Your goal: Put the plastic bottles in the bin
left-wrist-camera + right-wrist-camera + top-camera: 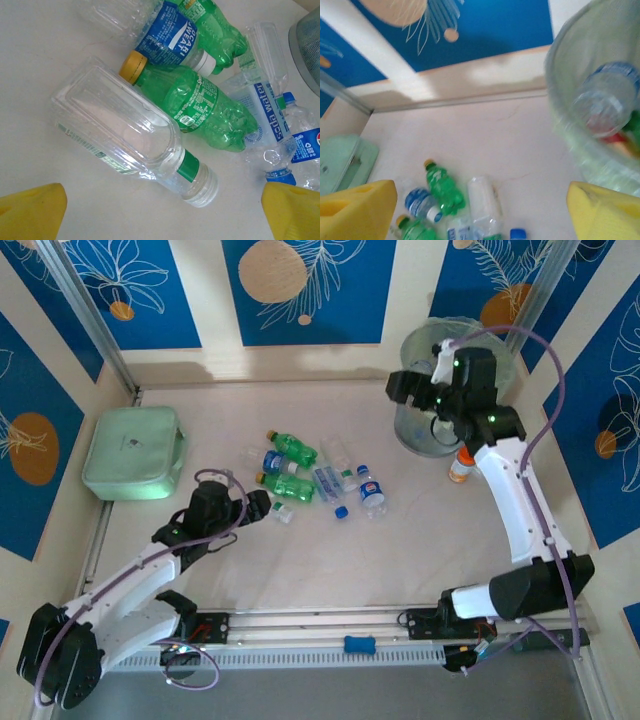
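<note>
Several plastic bottles (pixel 315 475) lie in a loose pile mid-table, green ones with yellow caps (pixel 293 448) and clear ones with blue labels (pixel 372 492). My left gripper (pixel 255 508) hovers at the pile's left edge, open. In the left wrist view its yellow fingertips (pixel 30 212) flank a clear bottle with a green neck band (pixel 130 135); a green bottle (pixel 200 107) lies just beyond. My right gripper (pixel 415 390) is raised beside the bin (pixel 412 430), open and holding nothing. A clear bottle (pixel 607 102) lies inside the bin (pixel 570 75).
A flat mint-green box (pixel 134 452) sits at the far left. A white bottle with an orange cap (pixel 460 468) stands just in front of the bin, close to the right arm. Bare table lies between the pile and the bin.
</note>
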Robot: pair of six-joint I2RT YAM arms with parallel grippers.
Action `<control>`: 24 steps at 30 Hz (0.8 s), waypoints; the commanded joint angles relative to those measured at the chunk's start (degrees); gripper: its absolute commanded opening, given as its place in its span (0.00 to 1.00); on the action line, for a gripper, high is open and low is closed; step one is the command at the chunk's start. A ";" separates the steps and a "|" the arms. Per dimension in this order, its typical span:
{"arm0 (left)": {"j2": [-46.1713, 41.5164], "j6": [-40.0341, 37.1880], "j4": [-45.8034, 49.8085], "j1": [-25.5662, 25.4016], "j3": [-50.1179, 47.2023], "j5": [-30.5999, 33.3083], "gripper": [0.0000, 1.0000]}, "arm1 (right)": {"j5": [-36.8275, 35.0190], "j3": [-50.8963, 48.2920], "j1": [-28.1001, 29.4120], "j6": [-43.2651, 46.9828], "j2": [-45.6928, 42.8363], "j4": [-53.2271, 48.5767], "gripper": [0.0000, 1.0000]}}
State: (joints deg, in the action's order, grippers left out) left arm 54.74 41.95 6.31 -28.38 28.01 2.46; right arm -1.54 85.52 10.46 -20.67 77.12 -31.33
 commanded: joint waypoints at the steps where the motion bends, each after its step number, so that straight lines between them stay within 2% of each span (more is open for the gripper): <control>1: 2.24 1.14 -2.92 0.59 2.74 -2.73 0.99 | 1.33 -7.25 3.07 -1.46 -3.01 0.75 0.89; 6: 5.73 2.39 -3.98 0.53 4.84 -6.26 0.99 | -1.25 -19.41 8.14 -5.66 -5.57 0.38 0.89; 11: 7.28 4.86 -5.78 0.30 5.06 -10.61 0.99 | -2.31 -26.54 11.38 -7.70 -3.41 1.70 0.89; 17: 8.28 5.72 -3.46 -1.24 6.73 -13.24 0.99 | -14.93 -27.09 14.85 -6.17 2.46 -3.58 0.91; 21: 8.52 5.33 -0.44 -2.76 7.67 -11.91 0.99 | -15.89 -25.48 15.64 -4.56 8.71 -4.78 0.91; 24: 9.39 5.07 0.33 -3.38 8.10 -11.06 0.99 | -17.19 -23.98 17.77 -2.72 13.35 -4.88 0.87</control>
State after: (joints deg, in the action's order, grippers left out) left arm 63.22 46.68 4.14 -30.85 34.37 -8.75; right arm -15.81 59.24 26.33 -25.52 87.44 -34.33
